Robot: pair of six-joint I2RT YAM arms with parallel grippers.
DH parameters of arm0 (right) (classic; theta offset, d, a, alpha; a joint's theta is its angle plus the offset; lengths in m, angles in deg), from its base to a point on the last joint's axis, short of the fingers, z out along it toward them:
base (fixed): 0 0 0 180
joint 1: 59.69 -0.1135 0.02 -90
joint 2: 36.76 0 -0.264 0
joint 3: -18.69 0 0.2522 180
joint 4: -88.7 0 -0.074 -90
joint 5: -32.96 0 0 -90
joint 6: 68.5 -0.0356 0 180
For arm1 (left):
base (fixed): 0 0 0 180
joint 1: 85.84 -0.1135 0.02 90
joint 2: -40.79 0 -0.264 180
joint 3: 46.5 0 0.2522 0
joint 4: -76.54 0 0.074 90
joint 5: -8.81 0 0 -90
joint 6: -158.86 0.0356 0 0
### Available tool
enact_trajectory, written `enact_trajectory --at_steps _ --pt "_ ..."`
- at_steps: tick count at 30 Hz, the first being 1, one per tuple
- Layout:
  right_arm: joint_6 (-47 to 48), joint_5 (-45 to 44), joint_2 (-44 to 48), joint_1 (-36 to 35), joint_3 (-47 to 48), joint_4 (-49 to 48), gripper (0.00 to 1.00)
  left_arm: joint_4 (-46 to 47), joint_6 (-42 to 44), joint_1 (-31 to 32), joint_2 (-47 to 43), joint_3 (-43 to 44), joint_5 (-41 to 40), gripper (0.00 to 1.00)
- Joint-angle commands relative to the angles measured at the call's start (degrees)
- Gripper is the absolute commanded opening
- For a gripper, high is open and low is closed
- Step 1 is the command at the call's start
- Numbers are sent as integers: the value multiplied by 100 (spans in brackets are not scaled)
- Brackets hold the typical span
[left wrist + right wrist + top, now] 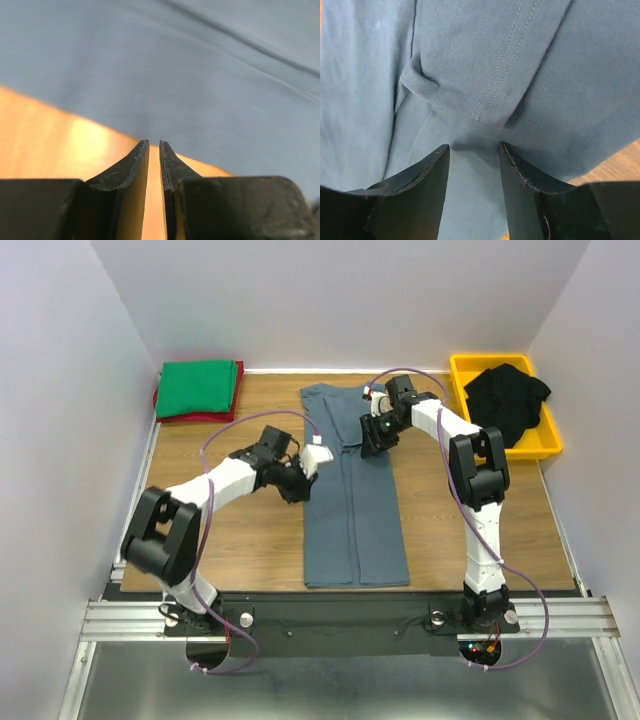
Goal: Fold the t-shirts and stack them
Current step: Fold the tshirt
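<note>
The left gripper [154,143] has its fingers almost together, a thin slit between them and nothing in it, over the bench [240,540] just beside the left edge of the blue-grey shirt [355,520]. The right gripper [472,146] is spread above a stitched fold of that shirt, a long strip down the bench's middle. A green shirt [198,388] lies on a red shirt [190,420] at the far left corner; black shirts [505,395] fill the yellow bin [458,380] at the far right corner

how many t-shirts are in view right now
4: a slate blue-grey cloth shirt lying long on the wooden table, a folded green shirt on a red one in the far left corner, and a black heap in the yellow plastic bin, which may hide more.
</note>
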Motion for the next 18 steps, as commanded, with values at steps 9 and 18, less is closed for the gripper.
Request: enact_trajectory --at_steps 9,18 --pt "-593 -581 -619 28 335 -340 50 1096 -1866 -671 2408 2493 97 25" --pt "-936 -959 -1067 36 818 -393 51 894 -2175 -1040 3605 3594 -263 22"
